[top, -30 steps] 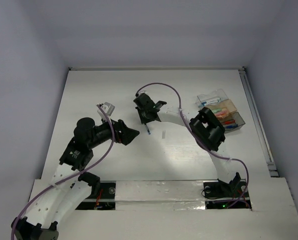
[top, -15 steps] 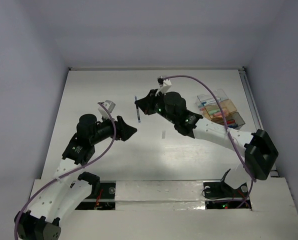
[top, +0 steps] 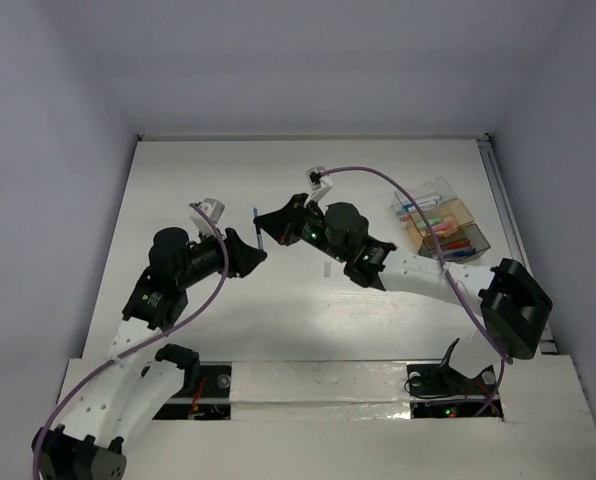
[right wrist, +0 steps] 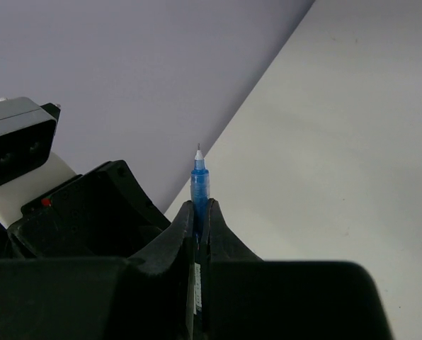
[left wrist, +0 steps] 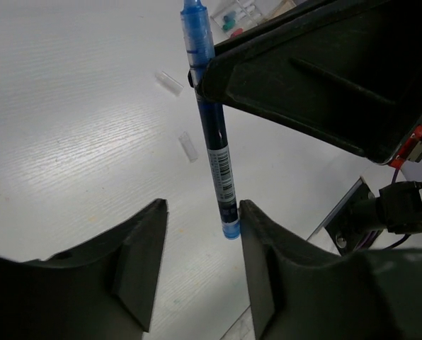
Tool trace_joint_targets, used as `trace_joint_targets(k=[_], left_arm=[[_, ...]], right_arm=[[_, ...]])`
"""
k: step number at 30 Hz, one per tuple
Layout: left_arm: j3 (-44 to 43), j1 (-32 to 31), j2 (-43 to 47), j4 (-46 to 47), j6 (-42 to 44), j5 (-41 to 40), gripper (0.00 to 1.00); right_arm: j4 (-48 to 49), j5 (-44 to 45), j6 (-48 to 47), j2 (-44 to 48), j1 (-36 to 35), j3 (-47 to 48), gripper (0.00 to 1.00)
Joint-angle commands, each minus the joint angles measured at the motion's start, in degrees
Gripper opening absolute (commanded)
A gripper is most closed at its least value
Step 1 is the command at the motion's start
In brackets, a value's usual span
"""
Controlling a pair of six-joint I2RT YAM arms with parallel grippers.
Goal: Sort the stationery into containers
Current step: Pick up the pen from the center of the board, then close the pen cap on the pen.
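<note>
- The thin blue plastic pen [left wrist: 214, 152] is held above the white table [top: 198, 180]. The right gripper [right wrist: 200, 212] has its jaws pinched narrow on the barrel near the writing tip.
- The pen's long axis runs between the 2 fingers of the left gripper [left wrist: 200, 209], which is only partly open. The back end is just beside 1 finger; I cannot tell if they touch.
- Both arms reach to mid-table, with the grippers nose to nose.
- The cluster of clear, orange and grey plastic boxes [top: 443, 228] lies well apart, on the right arm's side.
</note>
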State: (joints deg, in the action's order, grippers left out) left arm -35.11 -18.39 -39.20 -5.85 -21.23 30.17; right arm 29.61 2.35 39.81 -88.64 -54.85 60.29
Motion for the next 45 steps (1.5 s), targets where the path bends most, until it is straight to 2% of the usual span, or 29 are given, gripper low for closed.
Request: trace_joint_targets(k=[1,8,10,14,15,21,22,23,25,26,29,32,37,45], left_arm=[[0.13,0.98,0.18,2.77,-0.12,1.29,0.39],[0.40,2.04,0.62,3.47,-0.47,2.08,0.36],[0.48,2.04,0.88,3.56,-0.47,1.99,0.25],[0.40,2.04,0.88,3.56,-0.47,1.91,0.09],[0.40,2.04,0.97,3.39,-0.39,1.73,0.00],[0.13,2.04,1.49,3.04,-0.12,1.38,0.00],[0.13,2.04,1.76,2.86,-0.12,0.77,0.00],[0.13,2.04,1.93,2.77,-0.04,0.42,0.00],[0.13,2.04,2.64,2.51,-0.03,-0.29,0.00],[0.05,2.04,2.72,2.33,0.05,-0.55,0.00],[-0.13,2.04,2.99,1.80,0.14,-1.61,0.00],[-0.13,2.04,3.25,1.72,0.23,-1.70,0.00],[-0.13,2.04,3.60,1.54,0.32,-1.43,0.00],[-0.13,2.04,3.78,1.01,0.58,-1.87,0.00]], right_arm=[[6.69,-1.47,1.85,0.22,-0.61,-0.44,0.00],[9.15,-6.30,4.75,-1.79,-0.61,-0.18,0.00],[9.50,-7.27,5.19,-2.93,-0.61,0.52,0.00],[10.12,-8.85,6.33,-4.17,-0.61,0.97,0.00],[10.38,-8.68,6.42,-4.26,-0.61,0.71,0.00],[7.07,-8.50,4.49,-2.68,-0.61,0.61,0.00],[5.57,-8.41,2.83,-2.42,-0.61,0.96,0.05],[3.64,-8.50,1.86,-2.07,-0.61,1.32,0.19],[-1.55,-9.12,0.10,-0.75,1.05,1.76,0.32],[-2.61,-9.29,-0.08,0.13,1.67,1.15,0.45],[-4.64,-10.61,-0.35,4.34,5.45,-3.59,0.62],[-9.90,-11.66,-1.23,6.72,9.93,-7.64,0.67],[-17.03,-9.56,-2.11,7.34,15.64,-12.74,0.68],[-23.45,-7.10,-5.18,-3.45,20.04,-8.27,0.70]])
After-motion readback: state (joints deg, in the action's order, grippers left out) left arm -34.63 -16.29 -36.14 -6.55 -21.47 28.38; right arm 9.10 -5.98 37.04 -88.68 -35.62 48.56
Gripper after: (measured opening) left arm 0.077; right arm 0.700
